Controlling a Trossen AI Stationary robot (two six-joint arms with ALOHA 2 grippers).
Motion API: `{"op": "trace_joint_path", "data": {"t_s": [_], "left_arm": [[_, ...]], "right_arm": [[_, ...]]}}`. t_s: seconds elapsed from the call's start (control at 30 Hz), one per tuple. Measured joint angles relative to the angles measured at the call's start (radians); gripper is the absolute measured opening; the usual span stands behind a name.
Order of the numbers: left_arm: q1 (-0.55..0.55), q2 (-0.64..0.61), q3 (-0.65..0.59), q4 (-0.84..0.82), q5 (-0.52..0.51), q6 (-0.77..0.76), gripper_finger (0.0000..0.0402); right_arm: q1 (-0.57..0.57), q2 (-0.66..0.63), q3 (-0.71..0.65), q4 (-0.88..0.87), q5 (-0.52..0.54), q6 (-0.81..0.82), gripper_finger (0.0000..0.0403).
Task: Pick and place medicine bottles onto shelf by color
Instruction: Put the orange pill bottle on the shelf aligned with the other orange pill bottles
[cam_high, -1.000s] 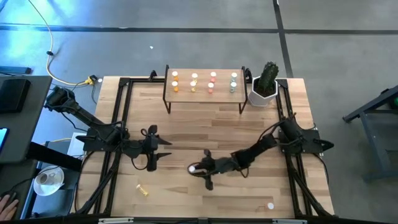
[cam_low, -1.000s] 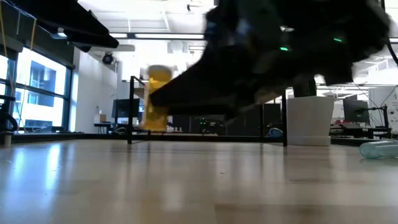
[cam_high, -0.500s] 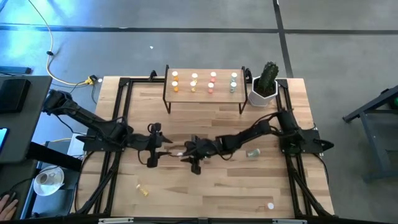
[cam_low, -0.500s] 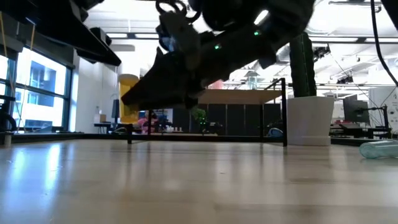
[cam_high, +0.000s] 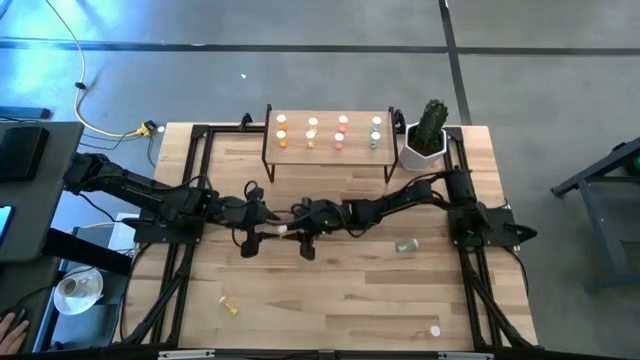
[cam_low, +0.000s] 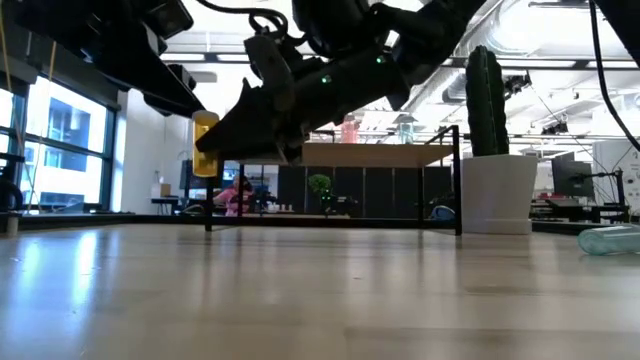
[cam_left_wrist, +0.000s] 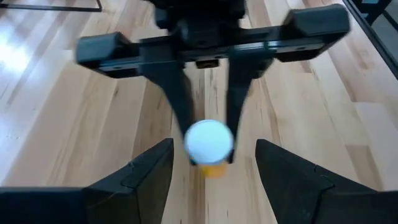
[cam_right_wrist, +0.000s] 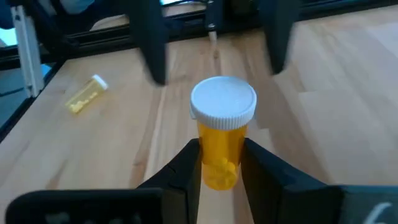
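Note:
An orange medicine bottle (cam_right_wrist: 222, 134) with a white cap hangs over the middle of the table, about upright, with my right gripper (cam_high: 293, 230) shut on it. In the low view the bottle (cam_low: 205, 145) shows well above the tabletop. My left gripper (cam_left_wrist: 214, 180) faces it from the table's left, open. Its fingers (cam_right_wrist: 152, 53) stand a little beyond the bottle on either side and do not touch it. The shelf (cam_high: 328, 140) at the far edge carries several bottles standing on their bases. My right gripper pinches the lower part of the bottle's body (cam_right_wrist: 219, 167) between its two fingers (cam_right_wrist: 186, 165). The fingers come from the table's right, slanting a little downward, and lie across the bottle. The bottle is lifted clear of the table, cap up.
A green bottle (cam_high: 405, 245) lies on its side right of centre, and a yellow one (cam_high: 230, 306) lies near the front left. A white-capped bottle (cam_high: 434, 330) is at the front right. A cactus in a white pot (cam_high: 428, 140) stands beside the shelf's right end.
My right gripper has carried the orange bottle up and toward the table's far left, away from the near middle. My left gripper has moved only a little, and the two grippers now face each other closely.

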Motion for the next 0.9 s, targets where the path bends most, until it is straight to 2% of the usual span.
{"op": "trace_joint_path", "data": {"t_s": [0.37,0.67,0.9], "left_arm": [[0.096,0.000,0.000,0.000,0.013,0.008,0.0216],[0.179,0.000,0.000,0.000,0.108,0.025,0.0216],[0.215,0.000,0.000,0.001,0.113,0.043,0.0216]], "right_arm": [[-0.046,0.000,0.010,0.003,-0.030,-0.059,0.0085],[-0.074,0.000,0.010,0.030,-0.030,-0.060,0.0085],[-0.085,0.000,0.010,0.043,-0.030,-0.059,0.0085]]}}
